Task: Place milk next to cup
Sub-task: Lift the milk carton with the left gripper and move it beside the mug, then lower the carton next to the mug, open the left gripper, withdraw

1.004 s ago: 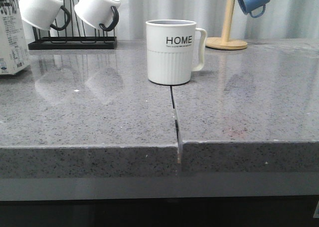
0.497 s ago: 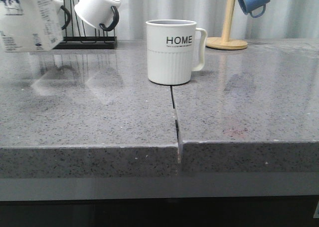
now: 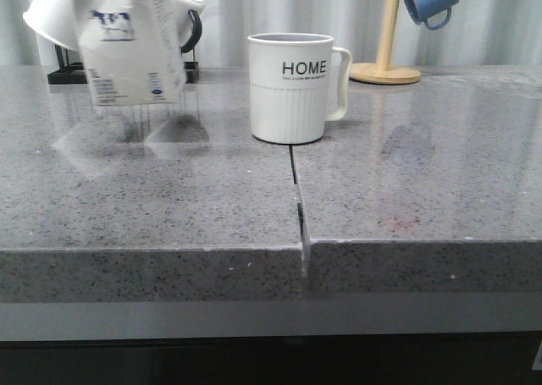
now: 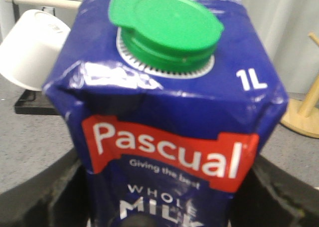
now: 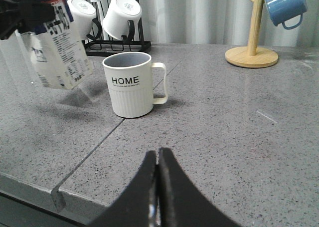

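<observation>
The milk (image 3: 127, 42) is a white carton with a cow picture, tilted and held in the air above the counter, to the left of the cup. In the left wrist view its dark blue top (image 4: 169, 117) with a green cap fills the frame between the black fingers (image 4: 40, 197); my left gripper is holding it. It also shows in the right wrist view (image 5: 55, 52). The cup (image 3: 292, 87) is a white ribbed "HOME" mug standing mid-counter, also in the right wrist view (image 5: 130, 85). My right gripper (image 5: 158, 154) is shut and empty near the counter's front edge.
A black rack (image 3: 127, 68) with small white mugs (image 3: 51, 17) stands at the back left. A wooden mug tree (image 3: 387, 55) with a blue mug (image 3: 430, 0) stands at the back right. A seam (image 3: 298, 207) runs through the grey counter in front of the cup.
The milk has been lifted off the counter at the far left and carried to the right, towards the cup, tilting as it goes. The cup has not moved.
</observation>
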Controlling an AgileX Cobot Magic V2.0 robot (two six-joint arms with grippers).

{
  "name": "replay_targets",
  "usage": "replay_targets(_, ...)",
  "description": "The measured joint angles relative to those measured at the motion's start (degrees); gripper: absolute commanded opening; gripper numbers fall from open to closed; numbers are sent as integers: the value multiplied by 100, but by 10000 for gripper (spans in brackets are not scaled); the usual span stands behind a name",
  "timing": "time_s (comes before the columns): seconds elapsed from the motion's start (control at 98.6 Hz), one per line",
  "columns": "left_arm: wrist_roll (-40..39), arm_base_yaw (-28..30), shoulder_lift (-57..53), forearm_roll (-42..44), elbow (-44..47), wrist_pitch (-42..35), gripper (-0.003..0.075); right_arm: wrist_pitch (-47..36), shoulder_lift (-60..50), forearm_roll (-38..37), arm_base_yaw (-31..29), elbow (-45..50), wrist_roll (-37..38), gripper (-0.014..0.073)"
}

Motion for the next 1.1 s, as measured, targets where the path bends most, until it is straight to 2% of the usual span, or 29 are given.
replay_targets(0.264, 9, -393, 522, -146, -442, -159, 223, 0, 0, 0, 0, 0, 0, -69)
replay_targets(0.74, 23, -430, 835, -339, -484, -59, 235, 0, 0, 0, 0, 0, 0, -69)
replay_targets(0.842, 27, -430, 835, -353, -484, -8, 321, 0, 0, 0, 0, 0, 0, -69)
replay_targets(0.964, 36, -430, 835, -353, -484, 3, 516, 0, 0, 0, 0, 0, 0, -69)
replay_targets(1.035, 36, -430, 835, -353, -484, 15, 605, 0, 0, 0, 0, 0, 0, -69)
replay_targets(1.095, 36, -430, 835, -353, -484, 44, 648, 0, 0, 0, 0, 0, 0, -69)
